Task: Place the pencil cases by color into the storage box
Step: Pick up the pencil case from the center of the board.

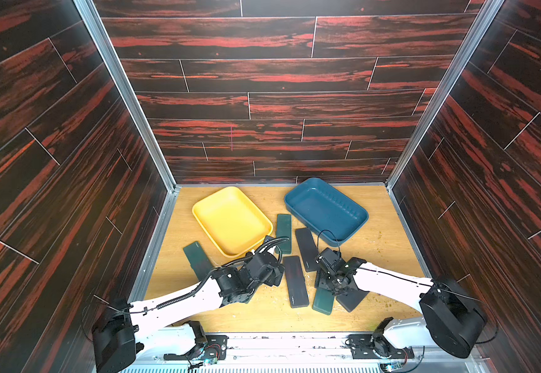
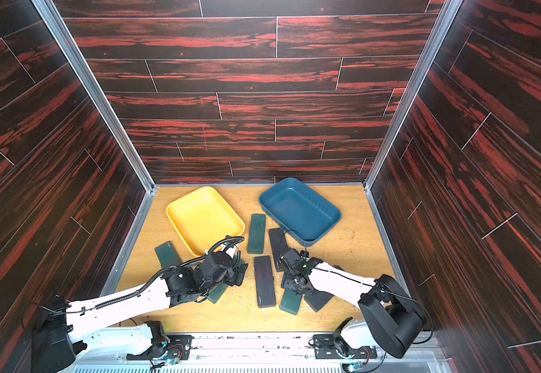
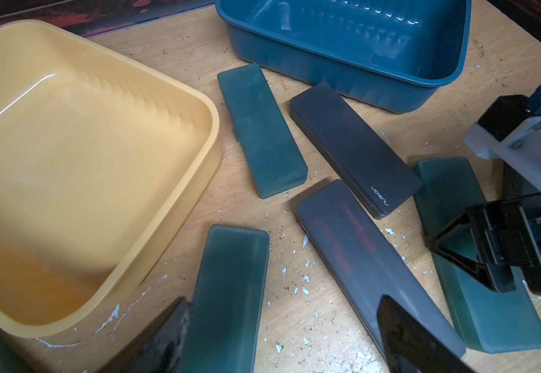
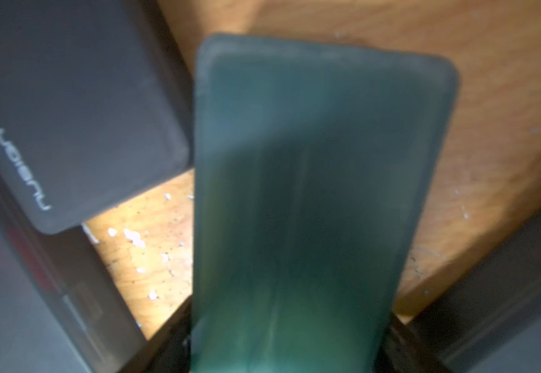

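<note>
Lengthwise, the gripped green case (image 1: 322,302) runs roughly front-to-back.

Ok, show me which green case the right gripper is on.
The rightmost green case, its middle inside the right gripper; the other three lie farther left.

Wooden table (image 1: 379,252), yellow tray (image 1: 230,219), blue tray (image 1: 324,210), scattered pencil cases (image 1: 283,232) (green, black)

Both top views bright, dark walls (image 1: 36,129) with straight seams; tabletop (image 1: 262,319) brighter, evenly lit. Left wrist view sharp, with a glare streak on yellow tray (image 3: 14,106). Right wrist view blurry: green case (image 4: 311,193) out of focus, shadowed mid-surface.
</note>
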`<state>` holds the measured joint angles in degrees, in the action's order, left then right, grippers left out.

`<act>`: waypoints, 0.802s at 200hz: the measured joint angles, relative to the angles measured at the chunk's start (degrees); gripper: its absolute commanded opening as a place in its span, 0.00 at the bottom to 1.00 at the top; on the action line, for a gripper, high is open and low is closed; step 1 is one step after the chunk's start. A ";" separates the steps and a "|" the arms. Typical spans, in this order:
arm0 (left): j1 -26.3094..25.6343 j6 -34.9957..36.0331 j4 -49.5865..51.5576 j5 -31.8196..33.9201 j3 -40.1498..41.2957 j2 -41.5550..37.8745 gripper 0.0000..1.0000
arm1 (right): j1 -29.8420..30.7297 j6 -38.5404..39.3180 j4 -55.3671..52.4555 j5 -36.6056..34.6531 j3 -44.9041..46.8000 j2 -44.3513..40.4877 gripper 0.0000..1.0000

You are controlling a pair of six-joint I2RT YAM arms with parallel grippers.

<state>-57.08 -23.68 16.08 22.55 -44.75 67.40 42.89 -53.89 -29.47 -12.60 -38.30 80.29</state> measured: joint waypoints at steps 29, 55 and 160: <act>0.00 -0.17 -0.02 0.02 0.02 0.00 0.91 | -0.11 0.20 0.48 0.09 0.00 0.04 0.61; 0.00 -0.33 0.00 0.13 0.02 0.00 0.91 | -0.17 0.70 0.13 0.20 -0.04 -0.24 0.59; 0.00 -0.31 1.44 1.16 -0.92 -3.63 0.91 | 0.33 3.17 -7.69 2.43 -7.67 -5.53 0.55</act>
<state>-57.08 -23.99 17.52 23.70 -45.67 63.77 43.22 -50.72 -37.17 -10.17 -45.98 74.76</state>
